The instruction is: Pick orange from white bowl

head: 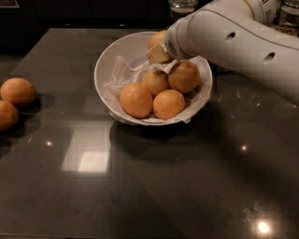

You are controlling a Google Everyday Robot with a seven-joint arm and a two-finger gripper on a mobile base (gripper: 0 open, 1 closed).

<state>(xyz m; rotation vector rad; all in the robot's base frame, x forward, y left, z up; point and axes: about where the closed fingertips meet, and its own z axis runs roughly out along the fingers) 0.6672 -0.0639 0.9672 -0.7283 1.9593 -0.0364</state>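
Note:
The white bowl (pixel 110 63) with crumpled paper lining stands at the middle back of the dark table. Several oranges lie in it: two deep-orange ones at the front (pixel 136 99) and two duller ones behind them (pixel 155 81). My gripper (pixel 159 49) reaches into the back of the bowl from the right, at the end of the white arm (pixel 233 37). It is shut on a paler orange (pixel 157 38), which it holds just above the other fruit by the far rim. One beige fingertip (pixel 157 54) shows below that orange; the other finger is hidden.
Two loose oranges (pixel 17 91) lie at the table's left edge. Glass jars (pixel 182 6) stand behind the bowl, and another is at the back right, partly hidden by the arm. Ceiling lights glare off the glossy tabletop (pixel 93 161) in front of the bowl.

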